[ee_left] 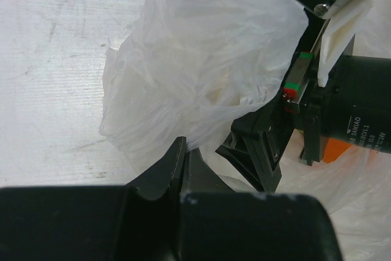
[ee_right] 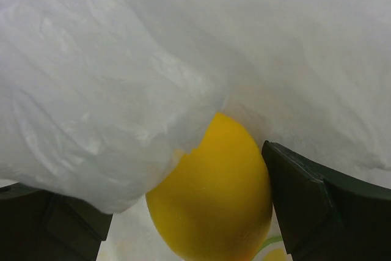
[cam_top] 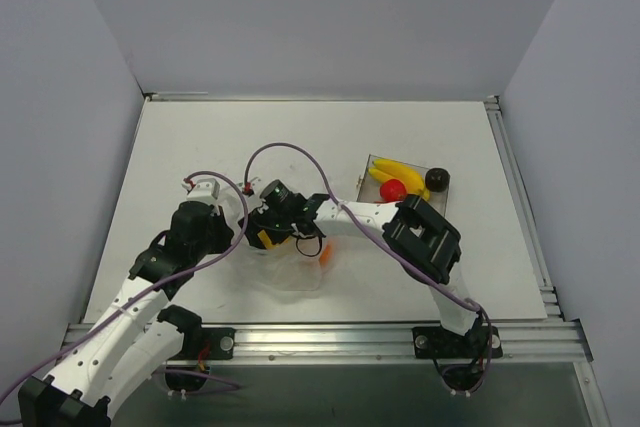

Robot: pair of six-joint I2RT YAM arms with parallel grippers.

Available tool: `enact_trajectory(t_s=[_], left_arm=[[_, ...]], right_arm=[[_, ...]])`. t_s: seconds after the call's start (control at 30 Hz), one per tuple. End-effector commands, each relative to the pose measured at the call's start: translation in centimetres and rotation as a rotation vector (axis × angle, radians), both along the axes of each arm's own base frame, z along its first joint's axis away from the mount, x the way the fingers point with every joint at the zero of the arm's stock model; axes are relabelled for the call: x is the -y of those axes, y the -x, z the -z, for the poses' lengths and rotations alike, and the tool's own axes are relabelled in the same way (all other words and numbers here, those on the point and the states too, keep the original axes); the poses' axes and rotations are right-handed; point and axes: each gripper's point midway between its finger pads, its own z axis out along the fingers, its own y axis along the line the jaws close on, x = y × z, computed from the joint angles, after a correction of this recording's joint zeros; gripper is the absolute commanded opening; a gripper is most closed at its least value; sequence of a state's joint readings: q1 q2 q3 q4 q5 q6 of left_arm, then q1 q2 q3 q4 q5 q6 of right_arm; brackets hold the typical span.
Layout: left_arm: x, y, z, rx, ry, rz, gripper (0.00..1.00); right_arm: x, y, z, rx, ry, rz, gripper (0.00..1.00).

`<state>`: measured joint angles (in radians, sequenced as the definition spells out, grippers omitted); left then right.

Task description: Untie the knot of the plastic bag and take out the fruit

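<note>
The left end effector [ee_left: 181, 154] is pinching the plastic bag [ee_left: 201, 59]; right end effector [ee_right: 178, 195] is straddling the yellow ball [ee_right: 217, 206], whether clamping I cannot tell.

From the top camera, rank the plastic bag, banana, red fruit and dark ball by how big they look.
1. plastic bag
2. banana
3. red fruit and dark ball: they look about alike, so I won't rank them against each other.
</note>
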<state>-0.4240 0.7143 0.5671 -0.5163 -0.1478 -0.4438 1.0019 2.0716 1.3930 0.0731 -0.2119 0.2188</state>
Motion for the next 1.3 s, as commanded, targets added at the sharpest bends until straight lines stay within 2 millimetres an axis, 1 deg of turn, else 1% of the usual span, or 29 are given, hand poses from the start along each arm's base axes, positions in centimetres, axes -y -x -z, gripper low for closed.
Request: enact_trajectory(t_s=[0.0,0.07,0.1,0.2,0.3,0.33,0.43,0.47,0.53,0.57,0.63,0.67,0.73,0.77,0.87,0.93,1.0,1.03,1.07,1.13,1.17,1.27], left_arm=[[0.6,-0.8,-1.2,0.049,0.026,0.012,0.00],[0.6,-0.8,-1.2,0.048,0.025,0.012,0.00],[0.6,-0.8,-1.2,0.048,0.024,0.013,0.00],[0.6,-0.8,-1.1,0.047,0.022,0.014,0.00],[0.6,-0.8,-1.2,0.051,0.026,0.014,0.00],[0.6,-0.8,-1.3,0.051,0.026,0.014,0.00],[0.7,-0.8,-1.2,0.049,0.027,0.016,0.00],[0.7,-0.7,-1.2,0.049,0.027,0.016,0.00],[0.7,-0.7,-1.2,0.050,0.027,0.017,0.00],[0.6,-0.7,-1.2,0.049,0.025,0.016,0.00],[0.7,-0.8,-1.2,0.051,0.026,0.016,0.00],[0.7,-0.7,-1.2,0.050,0.027,0.017,0.00],[0.7,-0.8,-1.2,0.051,0.026,0.016,0.00],[0.7,-0.8,-1.3,0.052,0.027,0.016,0.00],[0.7,-0.8,-1.2,0.048,0.025,0.017,0.00],[0.7,-0.8,-1.2,0.048,0.024,0.018,0.00],[0.7,-0.8,-1.3,0.050,0.026,0.019,0.00],[0.7,-0.8,-1.2,0.049,0.025,0.018,0.00],[0.7,-0.8,-1.1,0.048,0.024,0.018,0.00],[0.7,-0.8,-1.3,0.054,0.026,0.017,0.00],[0.6,-0.8,-1.3,0.056,0.026,0.016,0.00],[0.6,-0.8,-1.4,0.057,0.026,0.015,0.00]], right_arm=[[-0.4,-0.3,-4.7,0.052,-0.068,-0.005,0.98],[-0.2,-0.2,-5.8,0.066,-0.072,-0.009,1.00],[0.0,-0.3,-6.1,0.069,-0.071,-0.006,1.00],[0.5,-0.2,-6.2,0.068,-0.055,0.001,1.00],[0.9,-0.2,-5.4,0.069,-0.032,0.009,1.00],[1.0,-0.2,-4.9,0.066,-0.022,0.009,1.00],[0.9,-0.4,-4.3,0.062,-0.013,0.010,0.98],[0.9,-0.4,-3.7,0.055,-0.003,0.011,0.97],[0.9,-0.4,-3.2,0.049,0.004,0.016,0.96],[1.4,-0.2,-2.8,0.038,0.032,0.022,0.96],[1.9,-0.5,-2.6,0.051,0.050,0.040,0.96],[2.4,-0.2,-2.1,0.044,0.069,0.044,0.95],[3.0,0.0,-2.0,0.038,0.089,0.050,0.96],[3.3,0.2,-1.6,0.029,0.101,0.048,0.96],[3.8,0.6,-0.9,0.008,0.116,0.055,0.95],[3.8,0.7,-0.5,0.002,0.122,0.055,0.90],[3.7,0.8,-0.5,-0.001,0.120,0.050,0.82],[3.5,0.6,-1.0,0.003,0.108,0.051,0.78],[3.5,0.7,-1.3,0.004,0.103,0.048,0.67],[3.2,0.6,-2.3,0.013,0.082,0.046,0.53],[3.1,0.6,-2.7,0.018,0.072,0.044,0.40],[2.9,0.7,-4.8,0.042,0.035,0.040,0.25]])
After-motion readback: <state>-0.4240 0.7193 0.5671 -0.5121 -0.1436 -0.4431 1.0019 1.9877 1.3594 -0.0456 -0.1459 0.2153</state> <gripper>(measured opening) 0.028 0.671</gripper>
